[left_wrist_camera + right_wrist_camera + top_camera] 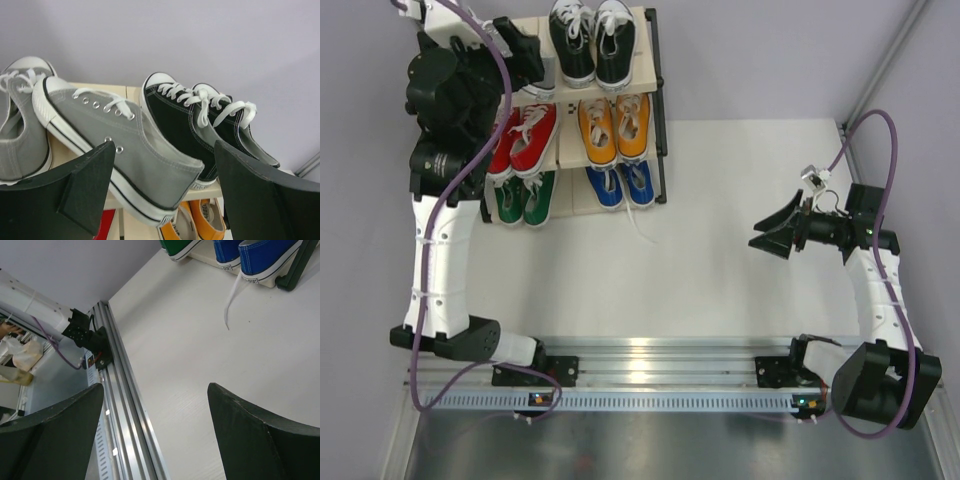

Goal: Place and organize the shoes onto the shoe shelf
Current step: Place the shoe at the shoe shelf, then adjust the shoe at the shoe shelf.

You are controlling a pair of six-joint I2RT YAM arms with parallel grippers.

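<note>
Shoes are sitting in pairs on the shoe shelf (658, 110), which is standing at the far edge of the surface (720, 290), near the far left corner. The black shoes (588, 40) are sitting on the top board. The orange shoes (615, 125) and red shoes (525, 135) are sitting on the middle board. The blue shoes (620, 183) and green shoes (525, 198) are sitting on the bottom one. A white lace (231, 300) from a blue shoe is trailing onto the surface.

The left hand (165, 147) is hanging wide open right in front of the grey shoes (125, 145) on the top board, just beside the black pair. One grey shoe is lying tilted, its heel poking out past the board's edge.

The right hand (155, 386) is hanging wide open too, holding nothing, over the right side of the surface, well apart from the shelf.
</note>
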